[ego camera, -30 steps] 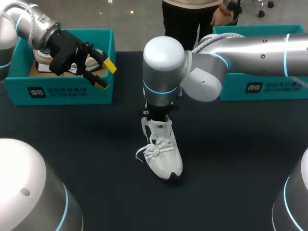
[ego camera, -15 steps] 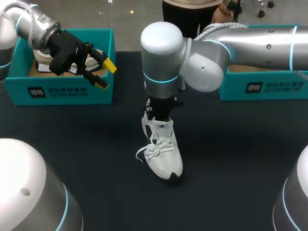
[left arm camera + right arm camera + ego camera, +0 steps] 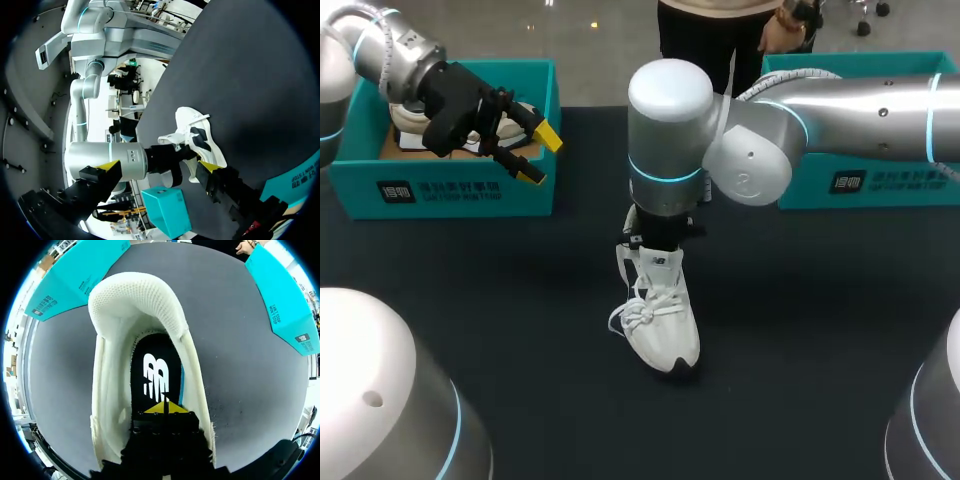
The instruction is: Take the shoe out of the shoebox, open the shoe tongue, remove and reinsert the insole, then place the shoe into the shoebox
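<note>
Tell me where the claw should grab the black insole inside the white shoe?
Probably grab the insole by its heel end, coming straight down from above. The white sneaker stands on its sole with the opening facing up, and its walls cover the insole's sides and front, so only that end shows. The right claw sits down in that opening.

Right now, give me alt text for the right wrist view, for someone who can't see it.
The right gripper, yellow tips together, is inside the opening of a white shoe, just over its black insole. The shoe stands on a dark table, with two teal shoeboxes beyond it.
</note>
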Available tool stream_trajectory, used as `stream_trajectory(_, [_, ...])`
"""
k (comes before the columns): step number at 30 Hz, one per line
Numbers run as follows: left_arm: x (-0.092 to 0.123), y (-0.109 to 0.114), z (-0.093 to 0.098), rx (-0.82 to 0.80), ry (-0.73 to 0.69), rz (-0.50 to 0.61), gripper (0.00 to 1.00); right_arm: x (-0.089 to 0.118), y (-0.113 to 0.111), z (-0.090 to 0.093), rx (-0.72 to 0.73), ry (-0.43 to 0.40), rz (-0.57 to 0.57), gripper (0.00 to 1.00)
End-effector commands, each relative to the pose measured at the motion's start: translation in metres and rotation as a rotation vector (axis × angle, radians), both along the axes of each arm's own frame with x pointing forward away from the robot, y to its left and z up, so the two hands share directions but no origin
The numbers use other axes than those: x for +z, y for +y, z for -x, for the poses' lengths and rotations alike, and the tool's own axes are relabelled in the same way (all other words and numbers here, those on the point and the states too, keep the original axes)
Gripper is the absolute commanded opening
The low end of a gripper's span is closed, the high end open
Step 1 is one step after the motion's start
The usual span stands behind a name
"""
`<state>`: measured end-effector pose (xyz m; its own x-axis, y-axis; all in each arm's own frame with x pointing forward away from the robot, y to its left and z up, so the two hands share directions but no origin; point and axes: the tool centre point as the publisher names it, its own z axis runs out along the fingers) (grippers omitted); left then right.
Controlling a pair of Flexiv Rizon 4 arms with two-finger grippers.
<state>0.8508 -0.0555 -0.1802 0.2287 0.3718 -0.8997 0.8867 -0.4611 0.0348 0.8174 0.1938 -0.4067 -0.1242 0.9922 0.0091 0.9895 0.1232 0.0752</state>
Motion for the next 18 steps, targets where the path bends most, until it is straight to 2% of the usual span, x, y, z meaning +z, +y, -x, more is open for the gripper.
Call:
stream_trajectory(1, [0.000,0.000,0.000,-0.001,-0.002,-0.003,1.00,-0.002,0.002,0.004,0.002,-0.005,0.008,0.00])
stream_trajectory(12, [0.000,0.000,0.000,-0.001,-0.002,-0.003,1.00,0.034,0.002,0.003,0.012,-0.057,0.038,0.00])
stream_trajectory(15, [0.000,0.000,0.000,-0.001,-0.002,-0.003,1.00,0.041,0.003,0.000,0.003,-0.055,0.045,0.00])
stream_trajectory(18, [0.000,0.000,0.000,-0.001,-0.002,-0.003,1.00,0.047,0.002,-0.002,-0.055,-0.006,0.048,0.00])
